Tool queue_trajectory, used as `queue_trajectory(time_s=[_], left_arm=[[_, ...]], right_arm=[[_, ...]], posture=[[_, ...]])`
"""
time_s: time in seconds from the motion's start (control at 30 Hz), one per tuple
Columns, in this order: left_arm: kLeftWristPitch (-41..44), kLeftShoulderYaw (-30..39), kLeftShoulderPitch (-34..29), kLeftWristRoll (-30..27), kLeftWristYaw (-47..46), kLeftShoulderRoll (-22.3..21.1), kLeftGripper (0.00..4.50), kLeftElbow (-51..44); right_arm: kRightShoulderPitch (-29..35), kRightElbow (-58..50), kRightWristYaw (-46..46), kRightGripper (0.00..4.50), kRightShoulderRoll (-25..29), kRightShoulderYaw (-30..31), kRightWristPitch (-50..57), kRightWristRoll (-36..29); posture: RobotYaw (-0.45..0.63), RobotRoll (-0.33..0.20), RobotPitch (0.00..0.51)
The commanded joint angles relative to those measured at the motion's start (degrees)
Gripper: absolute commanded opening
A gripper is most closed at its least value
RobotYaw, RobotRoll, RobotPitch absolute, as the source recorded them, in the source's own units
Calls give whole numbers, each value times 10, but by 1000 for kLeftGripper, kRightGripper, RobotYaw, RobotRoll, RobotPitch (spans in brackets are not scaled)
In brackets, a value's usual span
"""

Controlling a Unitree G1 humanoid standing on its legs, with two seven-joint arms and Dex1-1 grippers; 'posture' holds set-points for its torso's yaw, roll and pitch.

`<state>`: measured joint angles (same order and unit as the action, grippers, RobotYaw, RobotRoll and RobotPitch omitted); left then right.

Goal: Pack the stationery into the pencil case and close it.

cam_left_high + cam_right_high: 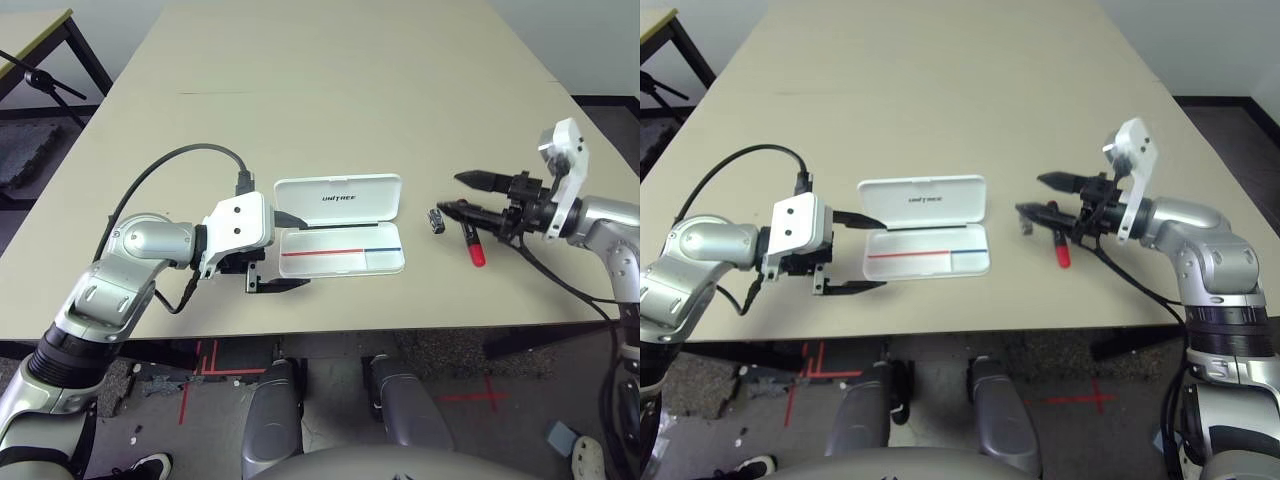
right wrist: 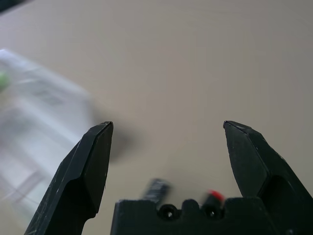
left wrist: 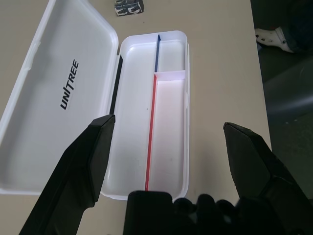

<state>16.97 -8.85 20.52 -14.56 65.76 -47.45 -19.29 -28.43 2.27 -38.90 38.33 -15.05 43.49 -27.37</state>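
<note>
The pencil case [image 1: 340,236] lies open and empty; marker [image 1: 474,246] and metal piece [image 1: 437,220] wait outside, while both grippers, left [image 1: 283,252] and right [image 1: 462,193], stand apart, holding nothing.

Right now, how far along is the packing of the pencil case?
Done: the pencil case lies open on the table, lid flat, and its tray looks bare. In hand: nothing; the left end effector stands open at the case's end and the right end effector open above the red marker. Left: the marker and the small dark metal piece beside the case must go in, then the lid shut.
</note>
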Motion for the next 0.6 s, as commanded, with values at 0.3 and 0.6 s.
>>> queue_trajectory(time_s=[0.3,0.6], left_arm=[[-7,-12,28,4,9,5,4480,26],[0,-10,30,5,2,2,4480,18]], right_arm=[[61,-68,118,4500,-11,-29,178,-17],[67,-20,113,4500,-35,37,166,11]], posture=[[-169,0,179],[-152,0,177]])
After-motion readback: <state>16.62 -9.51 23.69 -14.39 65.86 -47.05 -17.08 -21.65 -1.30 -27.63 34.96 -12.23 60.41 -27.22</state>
